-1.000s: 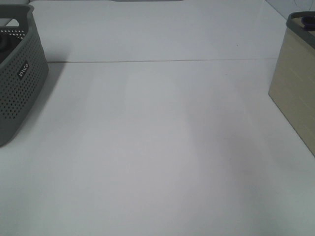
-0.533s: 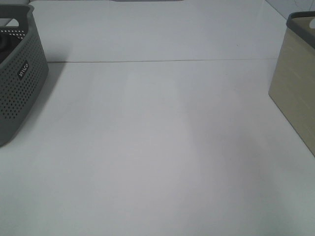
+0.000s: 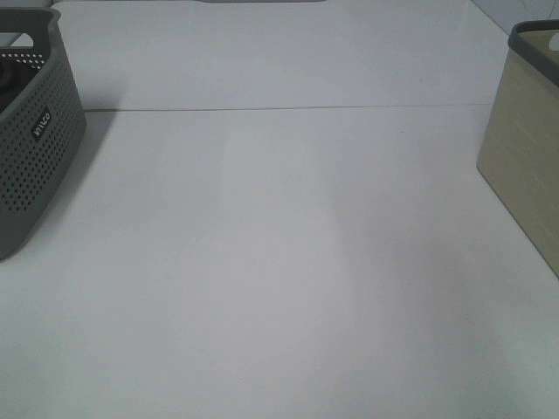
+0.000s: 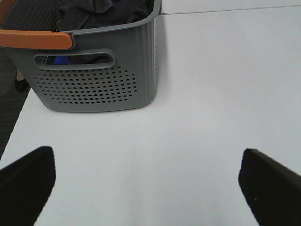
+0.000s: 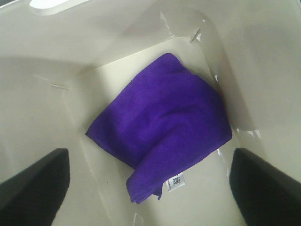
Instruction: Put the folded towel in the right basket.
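We see the folded towel (image 5: pixel 162 125) lying inside the right basket (image 5: pixel 117 40); our right claw (image 5: pixel 150 186) and left claw (image 4: pixel 148 188) are spread.

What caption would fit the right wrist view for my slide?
Folded purple towel lying on the floor of the beige basket, right gripper open above it.

The purple folded towel (image 5: pixel 162 127) lies slightly rumpled on the floor of the cream basket (image 5: pixel 42 94), with a small white label (image 5: pixel 176 181) showing at one corner. The right claw (image 5: pixel 150 186) hangs above it, its dark fingers (image 5: pixel 33 186) spread wide and holding nothing.
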{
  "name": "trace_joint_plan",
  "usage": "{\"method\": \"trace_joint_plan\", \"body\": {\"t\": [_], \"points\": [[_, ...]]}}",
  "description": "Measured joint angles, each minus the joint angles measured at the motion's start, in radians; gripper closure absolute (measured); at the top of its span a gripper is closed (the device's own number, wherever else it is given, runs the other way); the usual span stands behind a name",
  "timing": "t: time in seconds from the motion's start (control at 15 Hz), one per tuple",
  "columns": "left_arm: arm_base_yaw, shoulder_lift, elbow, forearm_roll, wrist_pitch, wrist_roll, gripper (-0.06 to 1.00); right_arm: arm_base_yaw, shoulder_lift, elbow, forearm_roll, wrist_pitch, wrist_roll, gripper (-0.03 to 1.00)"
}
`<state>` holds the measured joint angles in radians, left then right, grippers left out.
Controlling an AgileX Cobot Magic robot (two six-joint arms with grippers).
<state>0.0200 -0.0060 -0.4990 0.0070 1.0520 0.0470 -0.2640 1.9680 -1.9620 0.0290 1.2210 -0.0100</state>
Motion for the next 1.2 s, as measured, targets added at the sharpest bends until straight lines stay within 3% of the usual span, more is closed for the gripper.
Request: {"method": "trace_joint_plan", "body": {"t": [0.27,0.6,0.87,1.0,1.2], "points": [[0.0,0.0,0.0,0.0,0.0,0.0,-0.05,0.028,-0.003,0.0,0.004,0.0,0.022,0.07],[0.0,0.0,0.0,0.0,0.0,0.0,-0.05,0.247,-0.051,-0.079,-0.019,-0.002,0.062,0.07],[0.0,0.0,0.0,0.0,0.0,0.0,-0.05,0.308,-0.23,-0.062,-0.029,-0.006,0.066,0.07],[0.0,0.0,0.0,0.0,0.0,0.0,-0.05,0.37,-0.428,0.066,-0.029,-0.013,0.072,0.07],[0.0,0.0,0.0,0.0,0.0,0.0,-0.05,0.442,-0.852,0.477,-0.029,-0.027,0.095,0.07]]}}
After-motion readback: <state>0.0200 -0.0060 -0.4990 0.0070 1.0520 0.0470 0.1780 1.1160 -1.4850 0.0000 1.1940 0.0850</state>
